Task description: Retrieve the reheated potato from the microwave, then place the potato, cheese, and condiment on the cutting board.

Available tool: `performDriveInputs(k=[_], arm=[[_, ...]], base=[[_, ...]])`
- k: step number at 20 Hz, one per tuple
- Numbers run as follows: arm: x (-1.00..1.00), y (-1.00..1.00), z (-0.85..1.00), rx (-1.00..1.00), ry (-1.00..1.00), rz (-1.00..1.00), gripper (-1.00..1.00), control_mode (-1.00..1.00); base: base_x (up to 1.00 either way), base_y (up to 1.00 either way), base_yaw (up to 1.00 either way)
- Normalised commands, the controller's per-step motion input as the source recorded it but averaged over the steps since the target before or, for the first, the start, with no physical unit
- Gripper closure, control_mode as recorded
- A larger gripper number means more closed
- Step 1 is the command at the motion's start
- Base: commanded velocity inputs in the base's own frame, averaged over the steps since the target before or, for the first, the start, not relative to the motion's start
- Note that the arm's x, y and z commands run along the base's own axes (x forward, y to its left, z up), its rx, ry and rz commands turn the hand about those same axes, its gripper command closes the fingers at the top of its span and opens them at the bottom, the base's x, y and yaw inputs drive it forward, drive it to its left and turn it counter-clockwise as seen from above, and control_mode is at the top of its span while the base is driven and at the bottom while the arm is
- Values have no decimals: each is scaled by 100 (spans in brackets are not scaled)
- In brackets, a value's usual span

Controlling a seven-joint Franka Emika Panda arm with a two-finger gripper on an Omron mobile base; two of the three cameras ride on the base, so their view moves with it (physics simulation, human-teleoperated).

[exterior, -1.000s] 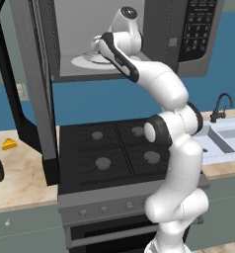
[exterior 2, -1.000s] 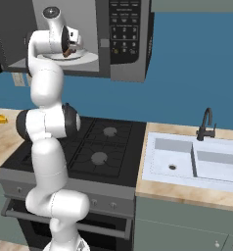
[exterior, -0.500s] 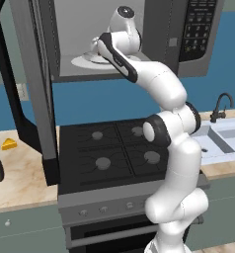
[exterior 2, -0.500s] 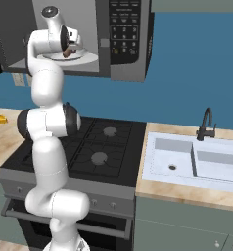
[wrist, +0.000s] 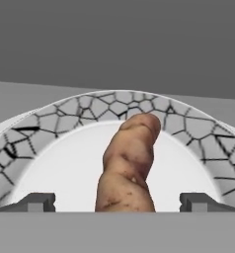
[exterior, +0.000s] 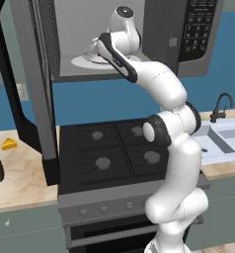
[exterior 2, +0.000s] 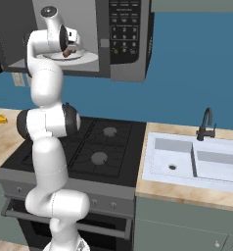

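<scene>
Kitchen, microwave [exterior: 188, 34] cavity, door open: potato [wrist: 129, 165] lengthwise on white plate [wrist: 55, 168]. Claw [wrist: 117, 203] spread wide, straddling its near end, holding nothing. Probably firm, light, knobbly; grip across the narrow middle.

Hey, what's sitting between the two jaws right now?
In the hand view, the potato lies between the open jaws on the microwave's white plate; bare plate shows on each side of it.

Glossy white arm [exterior: 174, 163], rounded segments (dark joints), small dark fingertips [wrist: 38, 201].
</scene>
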Motion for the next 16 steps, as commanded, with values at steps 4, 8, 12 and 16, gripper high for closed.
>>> performDriveInputs(k=[4, 8, 12, 16], arm=[[0, -3, -4, 0, 0, 0, -100, -100], [6, -1, -9, 0, 2, 0, 100, -100], [5, 0, -5, 0, 3, 0, 100, -100], [0, 0, -10, 0, 0, 0, 100, -100]], base=[[0, 0, 0], [0, 0, 0], [0, 0, 0], [0, 0, 0]])
